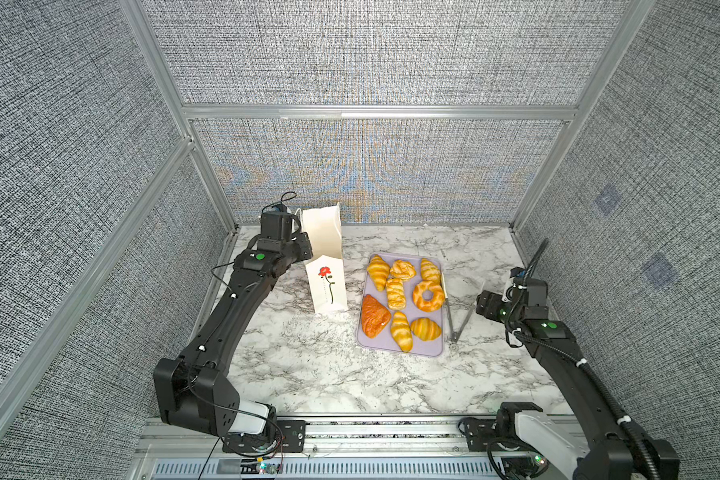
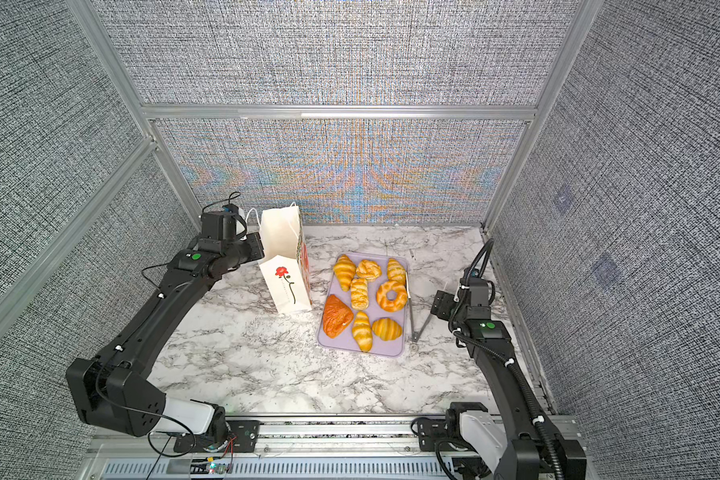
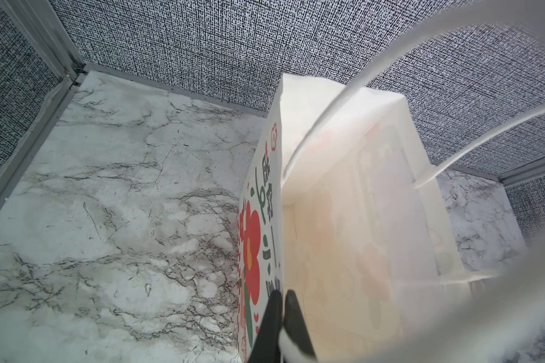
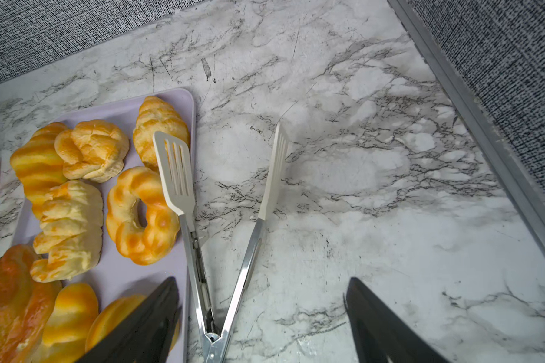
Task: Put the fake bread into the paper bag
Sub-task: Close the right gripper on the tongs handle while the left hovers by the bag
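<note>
1. Your left gripper point(image 3: 283, 297) is pinched tight on the rim of one wall of the paper bag point(image 1: 327, 286). The bag stands upright on the counter point(image 1: 308, 374), just left of the tray point(image 1: 422, 350). If you pull sideways, the thin paper may crease, tear or tip over.
2. The bag's mouth is narrow and its string handles point(image 3: 337, 103) loop across it. A pastry could catch there and drop outside.
3. The fake bread point(image 1: 428, 295) all lies on the tray, with none in the bag. The pieces sit packed close, so lifting one may drag a neighbour off.
4. The tongs point(image 4: 202, 273) lie just right of the tray, with one blade over its edge near the ring pastry. They have smooth metal arms and white slotted blades, so they could slip or flick that pastry.
5. Your right gripper point(image 4: 261, 283) hangs spread wide over the tongs' hinge end, holding nothing.
6. Count: one bag, two handles, one tray, eight pastries (four croissants, one knot, one braid, one ring, one brown triangle), one pair of tongs, two grippers.
</note>
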### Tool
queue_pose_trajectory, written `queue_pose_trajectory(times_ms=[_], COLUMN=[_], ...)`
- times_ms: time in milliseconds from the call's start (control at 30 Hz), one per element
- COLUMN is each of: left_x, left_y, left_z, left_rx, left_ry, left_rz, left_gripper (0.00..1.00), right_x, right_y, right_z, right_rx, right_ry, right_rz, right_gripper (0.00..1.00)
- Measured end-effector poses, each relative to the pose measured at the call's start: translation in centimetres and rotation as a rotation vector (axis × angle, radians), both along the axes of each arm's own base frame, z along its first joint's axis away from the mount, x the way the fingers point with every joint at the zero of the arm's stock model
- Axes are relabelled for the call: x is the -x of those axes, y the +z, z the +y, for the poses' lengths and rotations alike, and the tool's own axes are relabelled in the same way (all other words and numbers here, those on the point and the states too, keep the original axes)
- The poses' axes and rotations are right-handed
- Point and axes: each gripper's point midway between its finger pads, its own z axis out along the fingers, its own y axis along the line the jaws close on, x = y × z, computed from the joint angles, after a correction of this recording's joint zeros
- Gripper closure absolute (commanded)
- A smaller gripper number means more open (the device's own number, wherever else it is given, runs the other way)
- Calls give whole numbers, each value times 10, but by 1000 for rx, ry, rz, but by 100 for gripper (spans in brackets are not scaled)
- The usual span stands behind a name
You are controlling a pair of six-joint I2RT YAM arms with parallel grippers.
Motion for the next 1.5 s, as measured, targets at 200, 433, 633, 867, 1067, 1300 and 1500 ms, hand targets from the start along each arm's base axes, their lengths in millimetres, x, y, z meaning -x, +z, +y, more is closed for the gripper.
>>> queue_pose_trajectory(times_ms=[200, 433, 633, 867, 1067, 1300, 1500], left_x=[-5, -6, -3, 1, 4, 20, 32], left_y=[3, 2, -1, 1, 7, 14, 22], left_z=[-1, -4, -4, -3, -1, 7, 12], left_rx=[23, 57, 80, 100, 106, 100, 88], left_ry=[13, 19, 33, 41, 43, 58, 64], left_rz=[-15, -18, -19, -34, -58, -96, -143], left_gripper=[97, 96, 91, 67, 31, 18, 17], right_x=[4, 9, 10, 5, 0, -6, -13], right_y=[-20, -50, -76, -93, -102, -110, -118], right_z=[3, 17, 24, 25, 26, 28, 29], right_rx=[-26, -46, -34, -23, -27, -39, -49], right_ry=[-21, -17, -20, -36, -45, -52, -57], right_rz=[58, 163, 251, 308, 321, 334, 348], right_gripper=[26, 30, 36, 42, 44, 53, 73])
